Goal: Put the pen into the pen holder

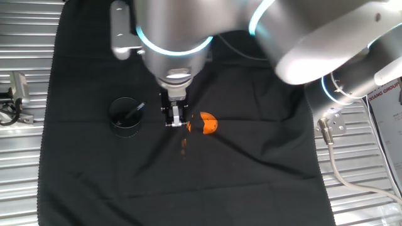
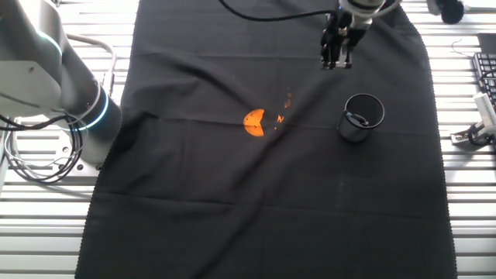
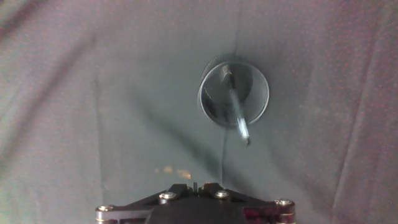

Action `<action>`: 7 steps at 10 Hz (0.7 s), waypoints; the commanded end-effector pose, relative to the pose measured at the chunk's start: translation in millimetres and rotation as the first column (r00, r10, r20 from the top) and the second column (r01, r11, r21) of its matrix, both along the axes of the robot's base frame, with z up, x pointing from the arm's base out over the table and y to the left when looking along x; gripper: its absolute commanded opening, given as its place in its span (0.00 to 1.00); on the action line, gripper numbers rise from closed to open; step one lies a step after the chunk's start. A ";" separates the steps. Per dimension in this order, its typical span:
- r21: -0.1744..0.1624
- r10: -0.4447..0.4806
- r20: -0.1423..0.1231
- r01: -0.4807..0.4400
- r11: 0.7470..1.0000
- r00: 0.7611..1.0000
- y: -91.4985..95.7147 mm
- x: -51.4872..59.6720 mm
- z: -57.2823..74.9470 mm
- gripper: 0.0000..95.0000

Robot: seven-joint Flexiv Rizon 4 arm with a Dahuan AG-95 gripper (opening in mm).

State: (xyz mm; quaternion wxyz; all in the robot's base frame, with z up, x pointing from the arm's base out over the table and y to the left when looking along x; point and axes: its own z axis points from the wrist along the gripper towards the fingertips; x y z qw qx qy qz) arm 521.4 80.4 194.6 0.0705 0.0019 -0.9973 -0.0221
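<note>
The pen holder [image 1: 124, 119] is a short black cup standing on the black cloth. The pen [image 1: 135, 111] stands inside it, leaning on the rim with its upper end poking out. From the hand view I look down into the pen holder [image 3: 214, 106], with the pen [image 3: 236, 111] slanting across its mouth. My gripper [image 1: 176, 123] hangs above the cloth to the right of the cup, between it and an orange mark, and touches neither. Its jaws stand together with nothing between them. In the other fixed view the gripper [image 2: 336, 63] hovers beyond the pen holder [image 2: 362, 118].
A flat orange mark is on the cloth near my gripper, with small orange marks [image 1: 184, 145] beside it. The black cloth [image 1: 251, 176] covers the slatted metal table. A keyboard edge [image 2: 487, 70] and cables lie off the cloth.
</note>
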 end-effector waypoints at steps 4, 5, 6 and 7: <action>-0.002 0.007 -0.002 -0.007 1.000 1.000 -0.1 -6.5 1.6 0.40; 0.000 0.008 -0.001 -0.008 1.000 1.000 0.4 -7.2 2.2 0.40; 0.000 0.010 0.000 -0.010 1.000 1.000 1.2 -8.2 3.0 0.40; 0.000 0.010 0.000 -0.010 1.000 1.000 1.4 -8.7 3.3 0.40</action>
